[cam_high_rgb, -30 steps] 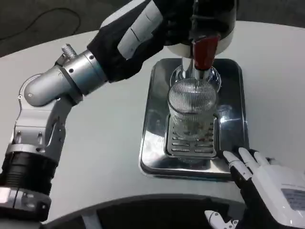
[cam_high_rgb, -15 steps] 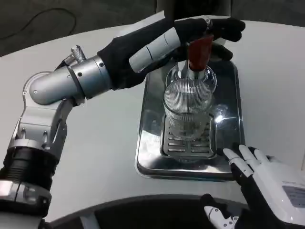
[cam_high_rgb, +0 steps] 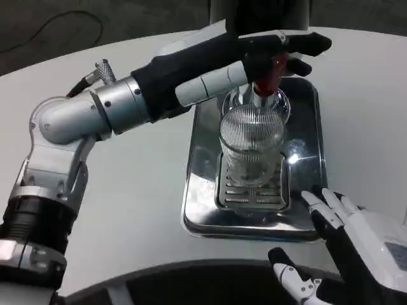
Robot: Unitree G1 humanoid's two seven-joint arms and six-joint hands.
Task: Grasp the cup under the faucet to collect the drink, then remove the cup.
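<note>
Since the last frame the left hand (cam_high_rgb: 267, 51) slid a bit further right over the red tap handle (cam_high_rgb: 269, 75). Near edge: right hand (cam_high_rgb: 356, 244) w/ fingers spread, holding nothing, by the tray (cam_high_rgb: 202, 190). Ribbed cup (cam_high_rgb: 252, 146) sits on the grate (cam_high_rgb: 249, 194) under the faucet. Left fingers stretched flat, gripping nothing afaict.

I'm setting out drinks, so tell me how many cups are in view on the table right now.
1: a ribbed clear cup stands on the slotted grate of the metal tray, right below the red-handled faucet. No other cup shows.
</note>
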